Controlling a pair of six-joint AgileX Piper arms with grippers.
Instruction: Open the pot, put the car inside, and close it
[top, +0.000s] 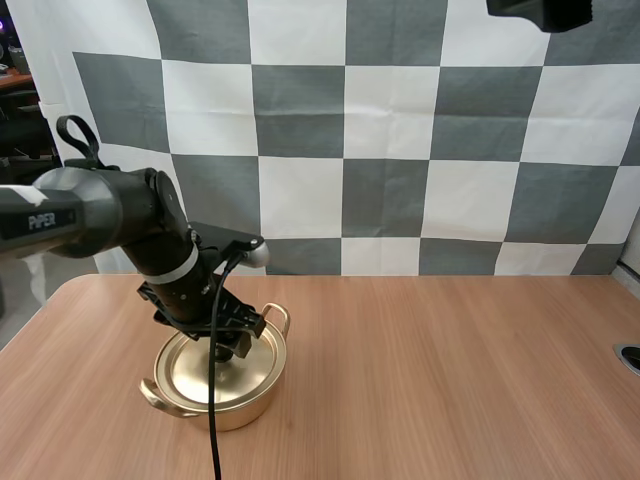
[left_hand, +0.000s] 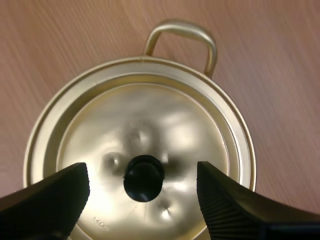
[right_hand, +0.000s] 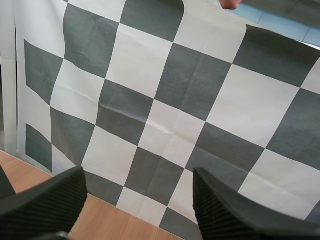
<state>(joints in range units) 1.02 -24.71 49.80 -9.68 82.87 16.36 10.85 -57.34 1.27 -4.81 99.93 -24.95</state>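
A gold pot (top: 235, 408) with two loop handles stands on the left part of the wooden table, its gold lid (top: 192, 372) on it. My left gripper (top: 229, 349) hangs straight over the lid, pointing down. In the left wrist view the left gripper (left_hand: 143, 186) is open, one finger on each side of the lid's black knob (left_hand: 144, 177) and not touching it. The lid (left_hand: 165, 125) sits flat inside the pot's rim, with one pot handle (left_hand: 182, 36) beyond it. My right gripper (right_hand: 140, 202) is open, holding nothing, raised high, well in front of the table's far edge.
The wooden table (top: 450, 380) stretches bare to the right of the pot. A dark round fitting (top: 630, 357) sits at the table's right edge. A dark part of the right arm (top: 545, 10) shows at the top right of the high view.
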